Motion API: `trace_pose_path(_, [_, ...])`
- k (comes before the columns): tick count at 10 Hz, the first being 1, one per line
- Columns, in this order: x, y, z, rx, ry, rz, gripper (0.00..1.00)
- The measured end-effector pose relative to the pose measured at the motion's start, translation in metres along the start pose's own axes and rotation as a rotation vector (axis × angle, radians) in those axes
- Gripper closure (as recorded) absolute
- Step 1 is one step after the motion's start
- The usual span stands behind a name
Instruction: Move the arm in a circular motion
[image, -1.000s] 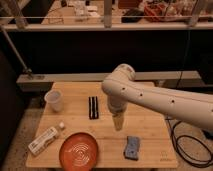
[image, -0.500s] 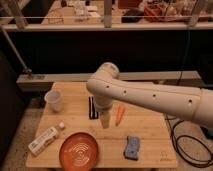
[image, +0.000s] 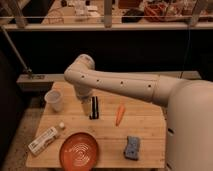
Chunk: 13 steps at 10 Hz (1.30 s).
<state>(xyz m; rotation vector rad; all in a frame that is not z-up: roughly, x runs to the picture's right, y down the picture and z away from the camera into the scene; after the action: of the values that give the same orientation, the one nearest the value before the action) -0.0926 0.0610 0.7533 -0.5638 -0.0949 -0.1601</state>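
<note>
1. I am watching the arm (image: 120, 84) reaching in from the right and bending at its rounded elbow, which is sitting above and behind the black bar (image: 93, 108).
2. The tool (image: 86, 103) is pointing down just left of the black bar's near end, over the tabletop (image: 145, 127). I cannot tell whether it is wide or narrow, and I am seeing nothing held in it.
3. A white cup (image: 54, 100) is standing left of the black bar, near the tabletop's left edge.
4. A carrot (image: 119, 114) is lying right of the black bar, apart from it.
5. An orange plate (image: 79, 151) is sitting in front of the black bar at the near edge, with bare wood lying open between them.
6. A blue sponge (image: 132, 148) is resting front-right of the black bar, and a white bottle (image: 44, 140) front-left, by the left edge.
7. The tabletop's far edge is running just behind the black bar.
</note>
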Motion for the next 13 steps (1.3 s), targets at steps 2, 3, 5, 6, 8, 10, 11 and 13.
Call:
trace_pose_path(2, [0.013,-0.016,0.006,0.010,0.008,0.046,0.20])
trace_pose_path(3, [0.031,-0.024,0.009,0.015,0.014,0.083,0.20])
trace_pose_path(5, [0.069,-0.033,0.011,0.023,0.022,0.137,0.20])
trace_pose_path(6, [0.096,-0.036,0.012,0.023,0.027,0.169,0.20])
trace_pose_path(8, [0.148,-0.037,0.014,0.016,0.039,0.230,0.20])
trace_pose_path(10, [0.201,-0.034,0.014,0.004,0.053,0.287,0.20])
trace_pose_path(11, [0.224,-0.030,0.014,-0.002,0.057,0.312,0.20])
trace_pose_path(13, [0.263,-0.008,0.016,-0.015,0.056,0.373,0.20])
